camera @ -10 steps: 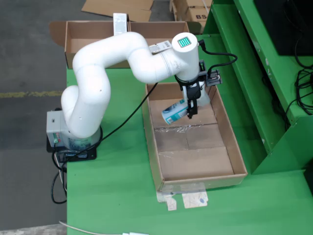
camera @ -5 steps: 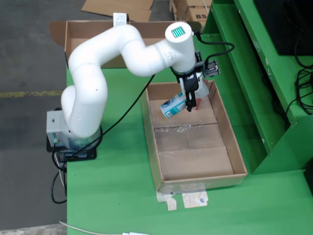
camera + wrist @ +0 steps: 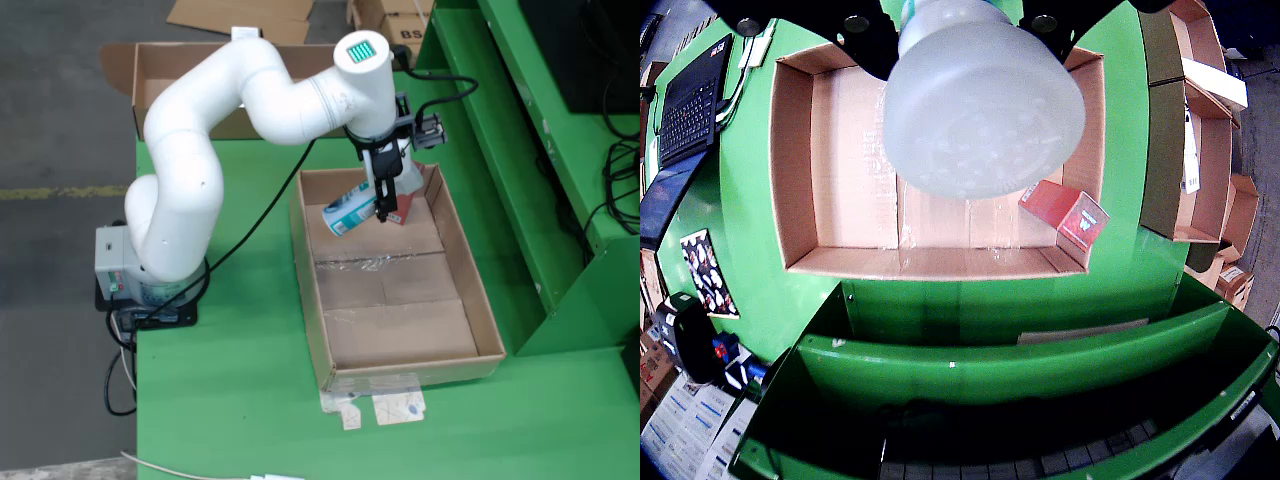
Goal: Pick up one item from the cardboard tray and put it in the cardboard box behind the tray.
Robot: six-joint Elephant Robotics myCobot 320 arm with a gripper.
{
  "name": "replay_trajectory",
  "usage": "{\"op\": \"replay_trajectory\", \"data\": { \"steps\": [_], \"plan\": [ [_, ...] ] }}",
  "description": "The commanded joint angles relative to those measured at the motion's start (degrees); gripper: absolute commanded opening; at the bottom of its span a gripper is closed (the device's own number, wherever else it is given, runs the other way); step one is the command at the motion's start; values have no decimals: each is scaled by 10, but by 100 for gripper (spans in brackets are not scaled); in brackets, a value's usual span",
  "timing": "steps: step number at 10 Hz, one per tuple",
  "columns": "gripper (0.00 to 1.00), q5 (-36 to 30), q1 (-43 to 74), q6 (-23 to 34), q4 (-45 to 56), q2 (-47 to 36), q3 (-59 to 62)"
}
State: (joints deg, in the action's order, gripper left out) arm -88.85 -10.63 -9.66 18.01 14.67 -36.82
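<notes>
My gripper (image 3: 381, 204) is shut on a white bottle with a blue label (image 3: 349, 211) and holds it tilted above the far end of the cardboard tray (image 3: 311, 300). In the wrist view the bottle's pale round bottom (image 3: 982, 100) fills the top centre, between black fingers (image 3: 862, 32), over the tray (image 3: 792, 170). A red box (image 3: 409, 207) lies in the tray's far corner, just beside the gripper; it shows in the wrist view (image 3: 1066, 212) at the right. An open cardboard box (image 3: 180, 85) stands behind the tray, partly hidden by the white arm.
The green table (image 3: 230, 380) carries the arm's base (image 3: 150, 285) at the left, with black cables. A raised green frame (image 3: 520, 150) runs along the tray's right side. Tape scraps (image 3: 385, 405) lie at the tray's near end. A keyboard (image 3: 690, 95) and cardboard shelves (image 3: 1200, 120) show in the wrist view.
</notes>
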Motion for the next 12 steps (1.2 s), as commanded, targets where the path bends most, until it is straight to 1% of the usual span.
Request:
{"op": "replay_trajectory", "data": {
  "steps": [1,2,5,8,9,10,11,12],
  "plan": [
    [0,7,-10,2,18,-20,87],
    [0,8,-15,3,38,-23,114],
    [0,8,-23,2,53,-45,127],
    [0,7,-23,5,70,-34,159],
    [0,6,-27,11,-17,-97,40],
    [0,6,-29,14,-81,-143,-46],
    [0,6,-29,14,-81,-143,-46],
    [0,0,-33,17,-133,-180,-108]
  ]
}}
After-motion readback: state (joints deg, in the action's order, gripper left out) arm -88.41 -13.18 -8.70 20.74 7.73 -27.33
